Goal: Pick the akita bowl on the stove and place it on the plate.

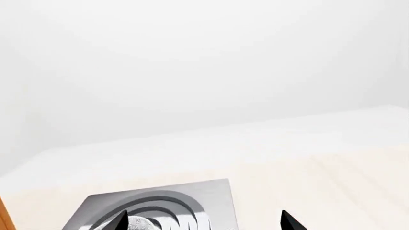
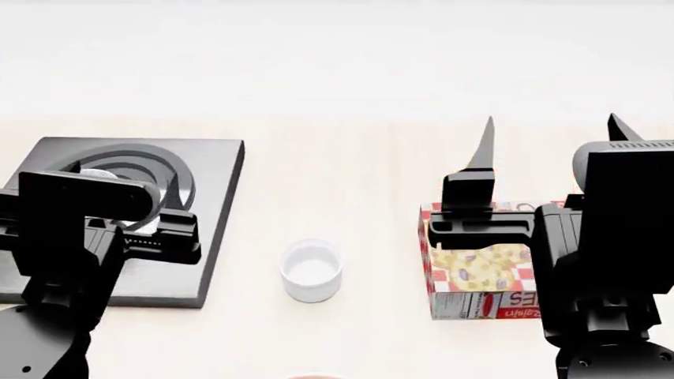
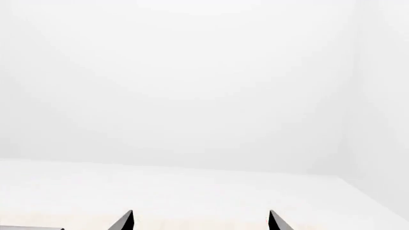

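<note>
Hovering wide-jawed, the left gripper [image 1: 203,223] is off to one side of the speckled akita bowl [image 1: 142,224] on the ringed stove [image 2: 205,237].

Simulated kitchen-type setup: pale wood counter [image 2: 348,158] w/ dark stove [image 2: 211,205], white cup [image 2: 312,271], pizza-print food box [image 2: 479,276], blank white walls, no other decor.

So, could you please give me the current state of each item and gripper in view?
akita bowl: on the stove, mostly hidden by the left arm
stove: flat on table
white cup: upright, empty
food box: lying flat
left gripper: open, over the stove
right gripper: open, empty
</note>
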